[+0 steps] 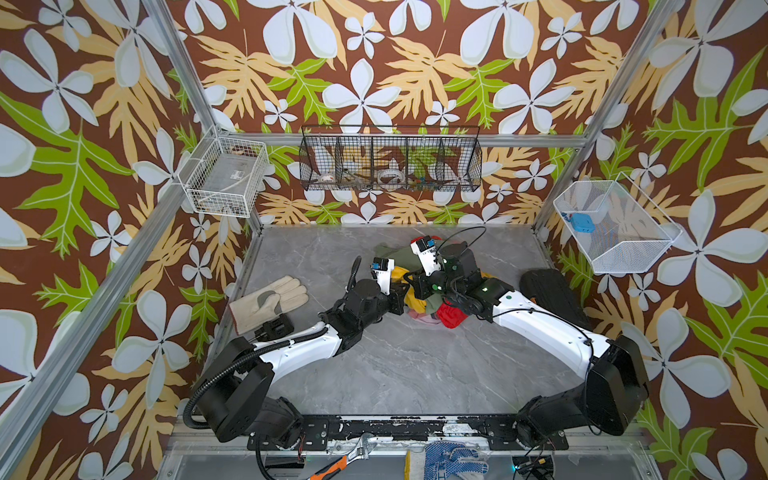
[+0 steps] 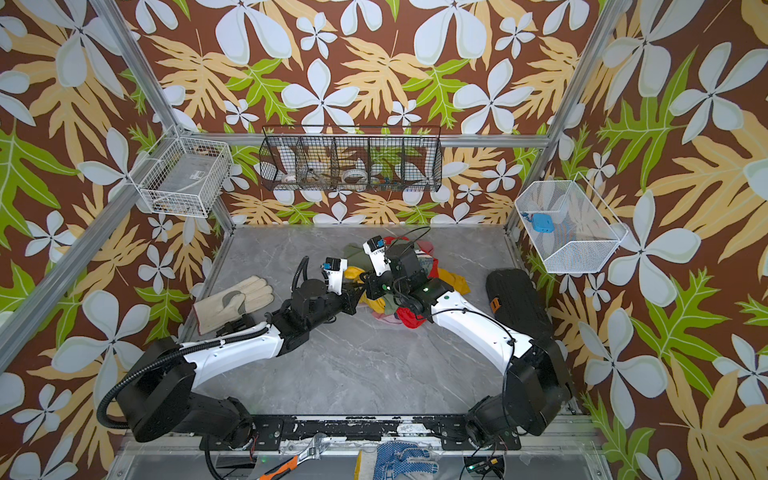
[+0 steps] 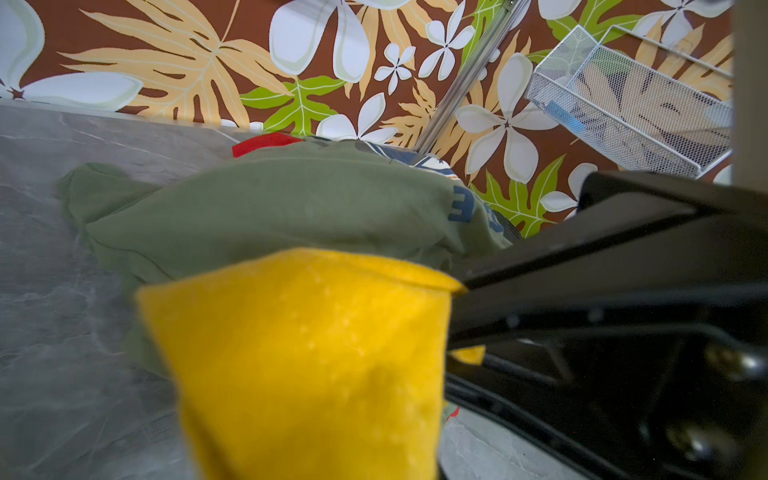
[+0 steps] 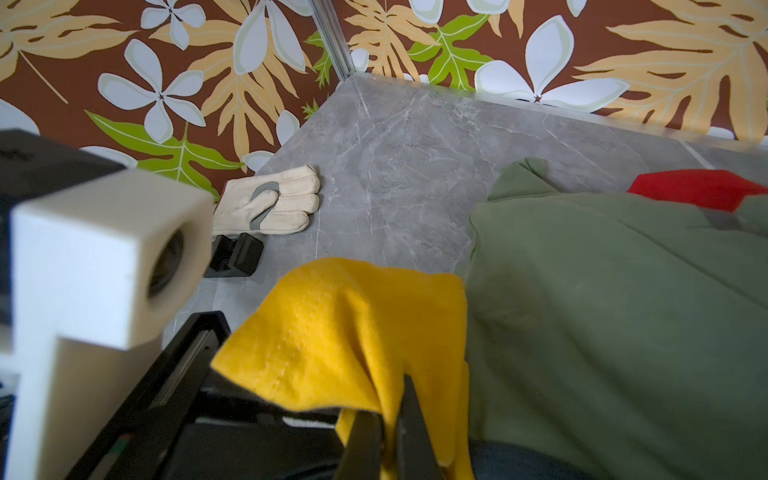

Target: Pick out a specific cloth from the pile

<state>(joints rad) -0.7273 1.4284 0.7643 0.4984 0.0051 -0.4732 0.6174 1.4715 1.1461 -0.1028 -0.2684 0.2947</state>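
The pile (image 1: 424,305) lies at the middle of the table, with both grippers meeting over it. The mustard-yellow cloth (image 4: 353,324) is raised out of it beside the olive-green shirt (image 4: 615,311). My right gripper (image 4: 388,432) is shut on a fold of the cloth. In the left wrist view the cloth (image 3: 307,353) fills the foreground and hides the jaws. My left gripper (image 1: 405,293) is shut on the cloth's other end. A red cloth (image 1: 451,316) shows at the pile's near edge. In a top view the cloth (image 2: 353,273) peeks out between the two wrists.
A pale work glove (image 1: 270,297) and a small black block (image 1: 274,328) lie at the table's left edge. A long black object (image 1: 548,291) lies along the right edge. A white mesh basket (image 1: 615,228) hangs on the right wall, a black wire rack (image 1: 390,160) on the back wall.
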